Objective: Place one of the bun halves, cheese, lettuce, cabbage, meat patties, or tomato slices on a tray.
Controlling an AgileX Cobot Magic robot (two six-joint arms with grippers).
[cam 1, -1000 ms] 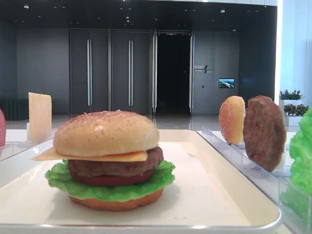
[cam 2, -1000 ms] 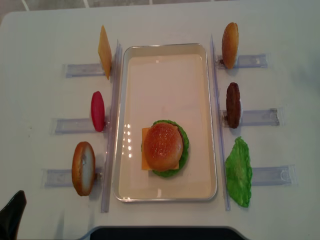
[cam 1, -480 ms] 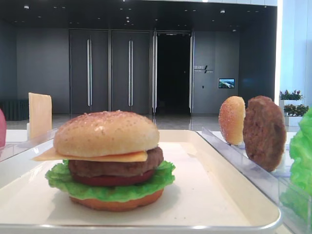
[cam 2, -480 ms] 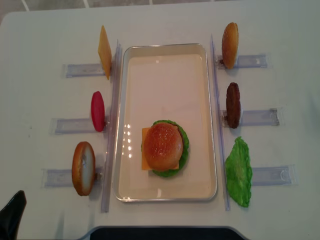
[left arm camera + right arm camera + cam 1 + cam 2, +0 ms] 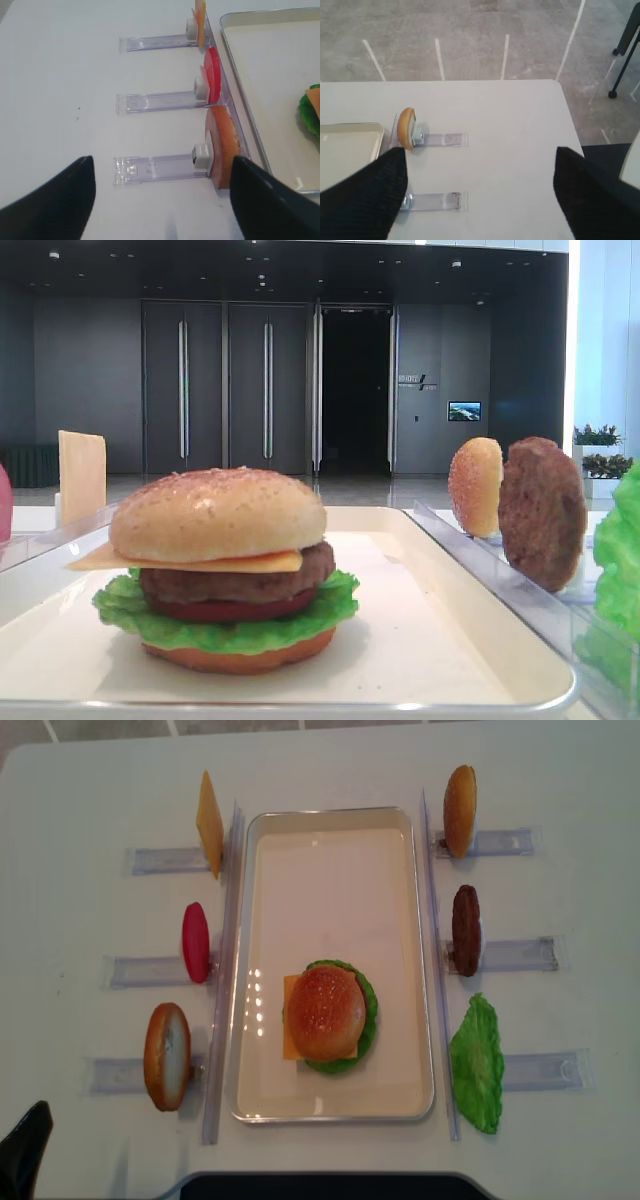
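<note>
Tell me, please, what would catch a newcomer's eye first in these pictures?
The assembled burger stands out at once, sitting in the near half of the white tray in the middle of the table. Around it, spare pieces stand on edge in clear racks: cheese, a tomato slice and a bun on the left, another bun and a meat patty on the right, with lettuce standing nearest.

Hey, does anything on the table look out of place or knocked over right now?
Nothing stands out: the lettuce at the near right, the meat patty, bun halves, tomato slice and cheese stand upright in their racks. The burger on the tray looks tidy.
</note>
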